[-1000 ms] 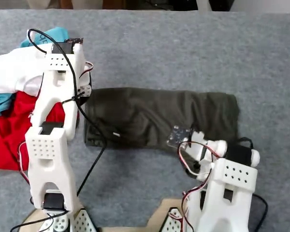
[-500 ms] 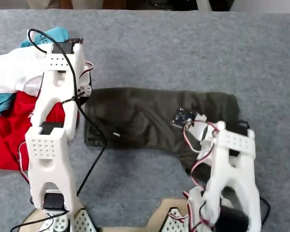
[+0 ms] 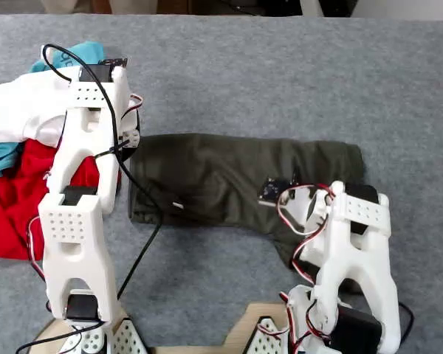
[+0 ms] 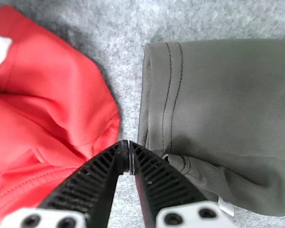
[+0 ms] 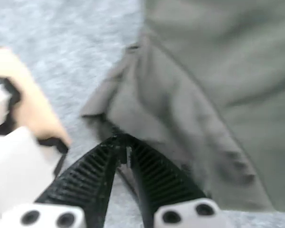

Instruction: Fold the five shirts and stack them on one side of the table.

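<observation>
The olive shirt [image 3: 221, 177] lies spread across the middle of the grey desk [image 3: 280, 74]. The right jaws are pinched together on its hem at the shirt's 5 o'clock corner, with fabric bunched at their tips. The left jaws are closed on nothing at the shirt's 9 o'clock edge, beside the red shirt [image 3: 11, 203]. A white shirt [image 3: 22, 107] and a teal shirt [image 3: 85, 53] are heaped at the desk's 10 o'clock.

A grey felt surface [image 3: 229, 66] is recorded across the whole work area, bare along its far edge and far right corner. A tan wooden board [image 3: 240, 328] is noted at the middle of the near edge. Dark, indistinct items [image 3: 229, 6] are seen in a strip beyond the far edge.
</observation>
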Controlling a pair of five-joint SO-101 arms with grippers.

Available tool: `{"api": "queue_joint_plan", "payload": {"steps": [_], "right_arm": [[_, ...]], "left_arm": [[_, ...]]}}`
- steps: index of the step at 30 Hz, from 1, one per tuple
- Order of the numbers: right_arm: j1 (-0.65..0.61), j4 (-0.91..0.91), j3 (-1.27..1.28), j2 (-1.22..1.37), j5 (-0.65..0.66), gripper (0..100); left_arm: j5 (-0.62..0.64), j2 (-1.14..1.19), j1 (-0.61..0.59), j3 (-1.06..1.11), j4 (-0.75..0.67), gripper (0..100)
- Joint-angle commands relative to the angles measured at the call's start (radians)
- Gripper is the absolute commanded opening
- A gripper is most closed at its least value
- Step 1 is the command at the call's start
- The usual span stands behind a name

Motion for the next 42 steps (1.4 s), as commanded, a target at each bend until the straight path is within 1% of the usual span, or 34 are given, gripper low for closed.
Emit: {"api": "queue_joint_plan", "payload": {"steps": [1, 4, 6, 11, 14, 18, 24, 28, 34, 36, 42], "right_arm": [[-0.013, 0.094, -0.051, 0.002, 0.061, 0.5], [-0.013, 0.196, -0.062, 0.002, 0.140, 0.5], [-0.007, 0.233, -0.085, 0.002, 0.158, 0.5], [0.054, 0.235, -0.272, 0.010, 0.155, 0.5], [0.068, 0.173, -0.349, 0.012, 0.129, 0.5], [0.064, 0.098, -0.331, 0.054, 0.129, 0.5], [0.085, 0.029, -0.311, 0.280, 0.124, 0.5], [0.113, -0.003, -0.312, 0.380, 0.127, 0.5], [0.108, 0.097, -0.294, 0.325, 0.127, 0.5], [0.104, 0.095, -0.248, 0.282, 0.133, 0.5], [0.096, 0.103, -0.071, 0.162, 0.209, 0.5]], "left_arm": [[0.002, -0.019, -0.005, -0.048, 0.012, 2], [0.002, -0.019, -0.005, -0.049, 0.012, 2], [0.000, -0.019, -0.005, -0.049, 0.012, 2], [0.000, -0.019, -0.005, -0.051, 0.012, 2], [0.000, -0.019, -0.008, -0.051, 0.012, 2], [0.000, -0.019, -0.008, -0.051, 0.012, 2], [0.000, -0.019, -0.008, -0.051, 0.012, 2], [0.000, -0.019, -0.008, -0.051, 0.012, 2], [0.000, -0.019, -0.008, -0.051, 0.012, 2], [0.000, -0.019, -0.005, -0.051, 0.012, 2], [0.000, -0.019, -0.006, -0.051, 0.012, 2]]}}
